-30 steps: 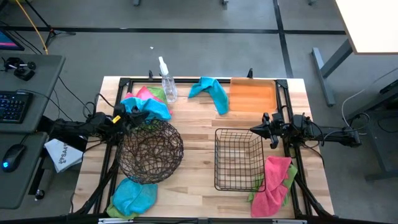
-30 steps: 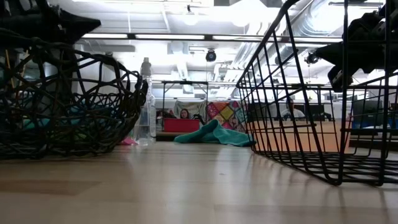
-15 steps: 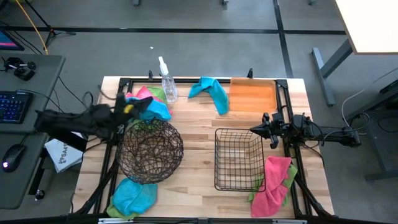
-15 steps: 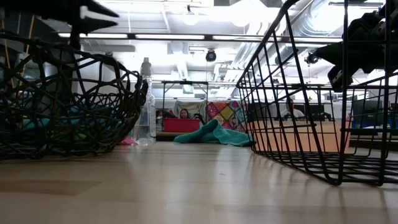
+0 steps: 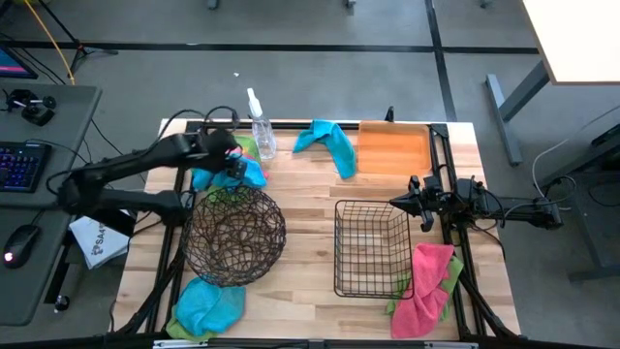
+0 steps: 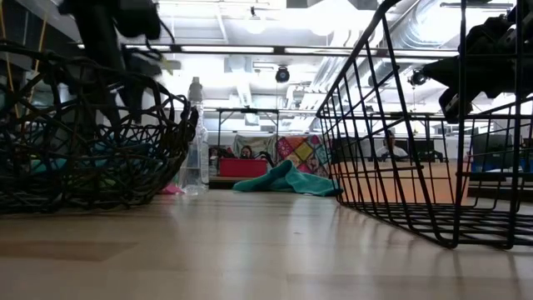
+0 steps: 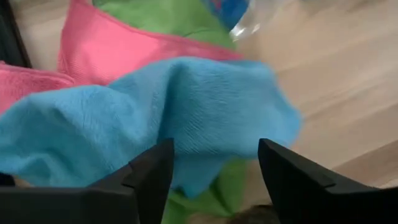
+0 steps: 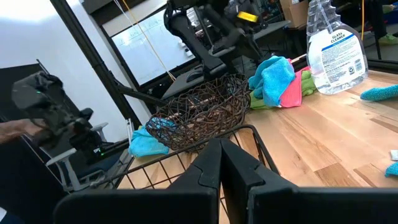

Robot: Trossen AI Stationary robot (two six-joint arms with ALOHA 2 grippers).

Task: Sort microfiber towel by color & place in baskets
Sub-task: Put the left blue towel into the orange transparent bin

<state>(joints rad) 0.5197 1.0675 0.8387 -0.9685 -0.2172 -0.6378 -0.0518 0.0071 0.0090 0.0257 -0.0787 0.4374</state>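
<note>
- Since the earlier frame, the left tool (image 7: 211,180) was swung over the blue towel (image 5: 239,172) behind the round bowl (image 5: 233,236), fingers spread.
- A central, deep pinch was advised.
- The right tool (image 5: 411,201), pressed together, was parked beside the square basket (image 5: 372,248).

Wire bowl (image 5: 235,236) left of grid basket (image 5: 372,248)

"GLASS CLEANER" on the white label of the clear spray bottle (image 8: 333,50).

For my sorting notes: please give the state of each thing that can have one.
Left tool: open, over the blue towel.
Right tool: shut, holding nothing.
Woven bowl: no towel inside.
Wire basket: no towel inside.
Orange tray: bare.
Spray bottle: upright.
</note>
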